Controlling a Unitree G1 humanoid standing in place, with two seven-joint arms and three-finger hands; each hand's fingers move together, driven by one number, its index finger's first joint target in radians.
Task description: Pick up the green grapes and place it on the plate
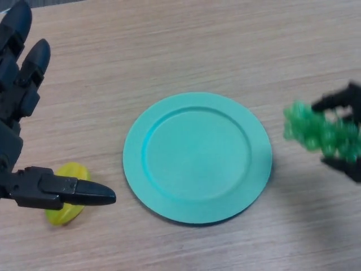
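A bunch of green grapes (pixel 321 134) is at the right edge of the head view, held by my right hand (pixel 345 101), whose black fingers curl round it above and below. The grapes are to the right of the teal plate (pixel 197 156), which lies in the middle of the wooden table and holds nothing. My left hand (pixel 22 101) is at the left edge, open, fingers straight and thumb stretched out toward the plate.
A small yellow object (pixel 67 192) lies on the table at the lower left, partly under my left thumb. The wooden table (pixel 180 45) stretches beyond the plate on all sides.
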